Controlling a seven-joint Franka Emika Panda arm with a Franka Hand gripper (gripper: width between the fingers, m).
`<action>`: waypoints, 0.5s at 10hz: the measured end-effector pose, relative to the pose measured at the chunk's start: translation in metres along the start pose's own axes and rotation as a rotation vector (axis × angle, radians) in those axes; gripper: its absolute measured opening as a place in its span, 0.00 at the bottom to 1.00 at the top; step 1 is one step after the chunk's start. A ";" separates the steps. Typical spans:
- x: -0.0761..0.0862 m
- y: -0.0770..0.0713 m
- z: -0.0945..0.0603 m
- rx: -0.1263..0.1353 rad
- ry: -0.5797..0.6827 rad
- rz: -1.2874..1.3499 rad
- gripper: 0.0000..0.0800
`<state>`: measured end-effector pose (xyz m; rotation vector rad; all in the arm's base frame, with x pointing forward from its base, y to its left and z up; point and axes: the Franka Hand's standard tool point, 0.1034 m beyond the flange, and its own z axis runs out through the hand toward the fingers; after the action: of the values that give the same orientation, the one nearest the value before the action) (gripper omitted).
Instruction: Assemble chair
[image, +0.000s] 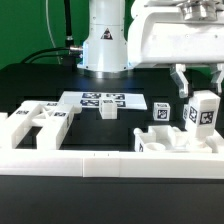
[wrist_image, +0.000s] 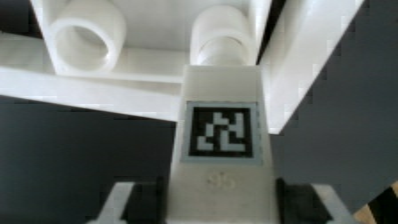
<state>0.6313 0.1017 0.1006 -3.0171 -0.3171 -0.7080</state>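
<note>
- Gripper (image: 198, 92) sits at the exterior view's right. Its fingers (wrist_image: 135, 205) press on both sides of an upright white post (image: 204, 112), pinching its top end.
- Post carries a black-and-white tag. Its lower end is at a low white chair part (image: 160, 142) near the front right.
- In the wrist view, the post (wrist_image: 222, 130) runs straight out from btwn the fingers toward a socketed part (wrist_image: 107, 80) w/ two round holes. Post tip looks lined up w/ one hole. Whether it has entered can't be told.
- Step in hand, as judged, is seating the post in its socket.
- To do it well: keep post vertical and centre tip over the hole before lowering.
- Go down slowly w/ no side push. The grip is high on the post, so the free end may swing or jam on the rim.
- Let go only once the post stands firm.
- Other chair pieces are loose. A slotted panel (image: 35, 122) lies near left, a short post (image: 108, 108) stands mid-table, and a tagged block (image: 160, 112) sits just left of the held post.
- Surface is a black table (image: 30, 92). A long white border rail (image: 90, 162) runs along the near edge.
- Marker board (image: 100, 99) lies flat at far middle, in front of the robot base (image: 105, 40).
- Room has a green backdrop (image: 30, 30), w/ dark cables hanging by the base.
</note>
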 end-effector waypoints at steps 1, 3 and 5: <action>-0.002 0.000 0.002 0.000 -0.004 0.000 0.36; -0.006 -0.001 0.006 0.001 -0.009 -0.002 0.36; -0.007 -0.003 0.006 -0.002 0.013 -0.005 0.36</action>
<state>0.6277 0.1039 0.0920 -3.0137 -0.3237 -0.7280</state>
